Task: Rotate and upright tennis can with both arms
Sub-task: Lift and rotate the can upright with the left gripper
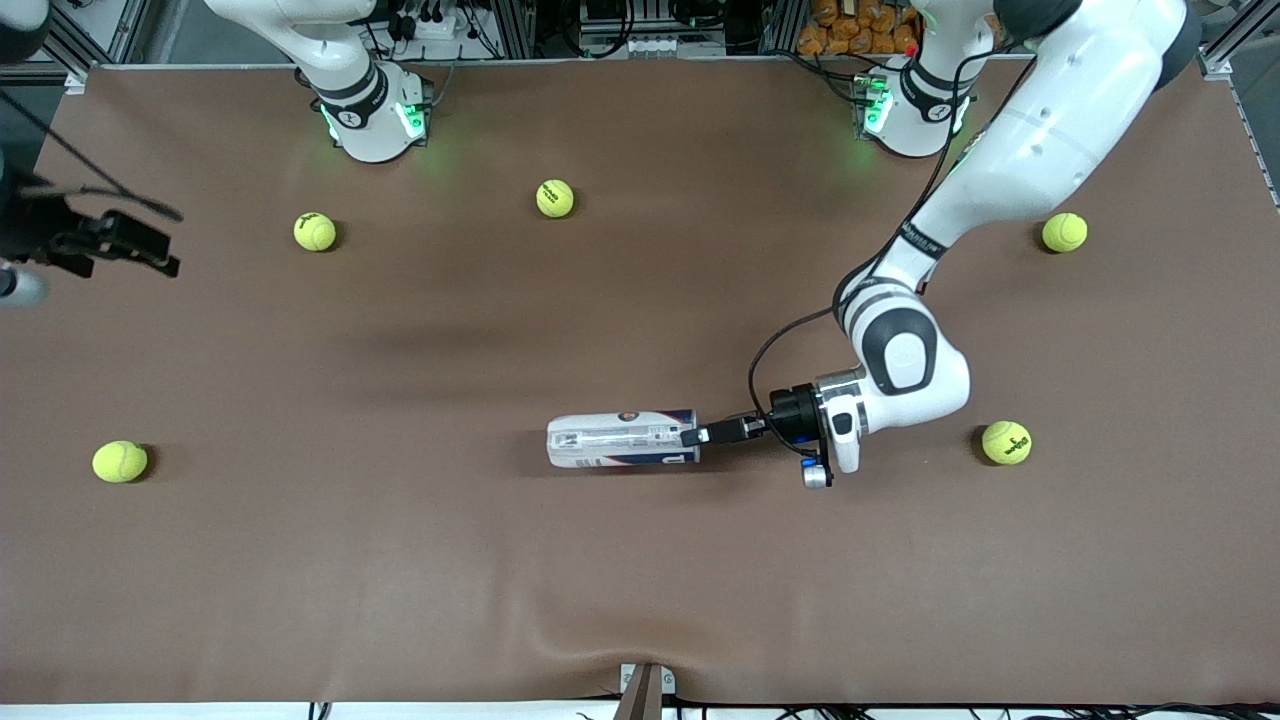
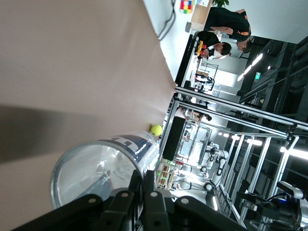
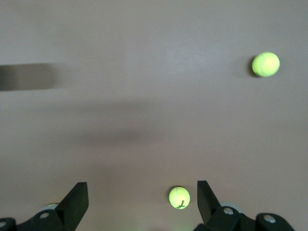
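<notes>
From my remote seat this reads as a robotics lab. Two white jointed arms (image 1: 1040, 120) stand bolted on green-lit bases along a wide brown-covered table (image 1: 400, 560), with silver aluminium framing (image 2: 226, 120) and tangled black cables (image 1: 440, 20) beside them. My left wrist view shows people in dark clothes (image 2: 226, 21) at workbenches under strip lights.

the tennis can (image 1: 622, 438) in the black left gripper (image 1: 692, 436) was white and navy blue with a clear band and a silver rim. the tennis balls (image 1: 1006, 442) around it were yellow-green with dark print. the table (image 1: 640, 580) was plain brown. the right gripper (image 3: 139, 202) was black.
</notes>
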### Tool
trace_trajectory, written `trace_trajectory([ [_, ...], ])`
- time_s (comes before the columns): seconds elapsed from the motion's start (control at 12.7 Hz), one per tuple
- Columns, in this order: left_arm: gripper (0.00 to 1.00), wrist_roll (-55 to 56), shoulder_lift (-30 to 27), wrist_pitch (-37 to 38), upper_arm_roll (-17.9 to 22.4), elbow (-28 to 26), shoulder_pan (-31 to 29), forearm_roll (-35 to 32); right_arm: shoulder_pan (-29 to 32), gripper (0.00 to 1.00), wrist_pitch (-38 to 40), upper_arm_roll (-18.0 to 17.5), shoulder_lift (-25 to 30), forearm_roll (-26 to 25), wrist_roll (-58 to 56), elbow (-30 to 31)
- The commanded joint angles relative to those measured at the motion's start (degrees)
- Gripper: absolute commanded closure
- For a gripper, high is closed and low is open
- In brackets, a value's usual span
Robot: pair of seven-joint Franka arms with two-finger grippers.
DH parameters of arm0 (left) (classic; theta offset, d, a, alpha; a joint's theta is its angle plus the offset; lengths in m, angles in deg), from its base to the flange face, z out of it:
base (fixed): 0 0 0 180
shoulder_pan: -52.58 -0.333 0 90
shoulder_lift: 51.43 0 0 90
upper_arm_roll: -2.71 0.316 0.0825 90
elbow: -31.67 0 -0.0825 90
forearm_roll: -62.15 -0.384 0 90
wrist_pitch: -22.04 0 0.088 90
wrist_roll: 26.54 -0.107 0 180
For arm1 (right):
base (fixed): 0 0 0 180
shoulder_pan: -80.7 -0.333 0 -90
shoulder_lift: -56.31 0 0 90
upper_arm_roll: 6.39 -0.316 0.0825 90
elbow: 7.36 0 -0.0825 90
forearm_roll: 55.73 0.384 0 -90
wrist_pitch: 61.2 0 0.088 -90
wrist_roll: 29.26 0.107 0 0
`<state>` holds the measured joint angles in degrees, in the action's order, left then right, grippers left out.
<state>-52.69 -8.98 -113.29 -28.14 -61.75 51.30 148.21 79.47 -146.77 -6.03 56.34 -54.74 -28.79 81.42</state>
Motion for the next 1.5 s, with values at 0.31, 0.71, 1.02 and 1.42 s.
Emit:
trace_trajectory([
  [0.31,1.00,29.62,-13.51,-0.19,-0.09,-1.86,2.06,-18.26,1.06,0.00,2.06,0.34,0.94,-0.29,-0.65,-3.70],
  [0.71,1.00,52.64,-18.18,-0.19,-0.26,-1.51,5.05,-40.66,1.85,0.00,9.43,0.25,0.85,-0.02,0.14,-5.28],
  [1.02,1.00,69.78,-19.07,-0.11,-0.18,0.42,10.22,-61.57,5.79,0.00,12.34,1.66,0.94,0.67,-0.73,-6.60],
  [1.42,1.00,81.95,-18.19,9.10,0.17,4.03,16.64,-83.38,5.28,0.00,12.27,0.87,0.94,0.85,-0.56,-6.69],
])
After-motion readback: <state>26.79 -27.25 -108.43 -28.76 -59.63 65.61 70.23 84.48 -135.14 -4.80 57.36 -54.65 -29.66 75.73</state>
